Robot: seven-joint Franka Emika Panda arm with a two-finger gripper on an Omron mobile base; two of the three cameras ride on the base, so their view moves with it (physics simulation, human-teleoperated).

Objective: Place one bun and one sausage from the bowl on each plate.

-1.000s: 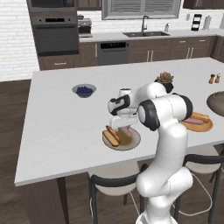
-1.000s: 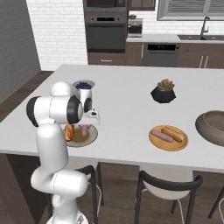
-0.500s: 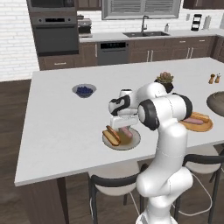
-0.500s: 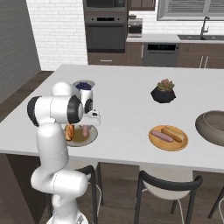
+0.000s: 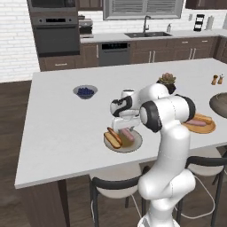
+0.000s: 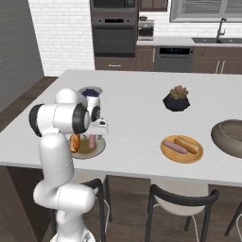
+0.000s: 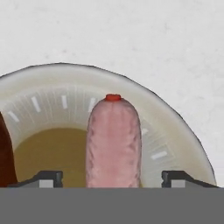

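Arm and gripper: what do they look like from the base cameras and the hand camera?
The arm is glossy white with rounded, bulbous links and dark grey to black bands at the joints. Its white hand carries a small dark panel. The gripper ends in two small dark finger tips with paler grey faces. No cables or markings are visible.

From my seat the near plate (image 5: 133,144) is my landmark, close to the counter's (image 5: 62,128) front edge. On it a bun (image 5: 112,137) lies left of a sausage (image 7: 114,141). To its right sits a second plate (image 6: 182,149) carrying another bun (image 6: 186,145) and sausage (image 6: 172,146); the bowl (image 6: 229,138) lies right of that.
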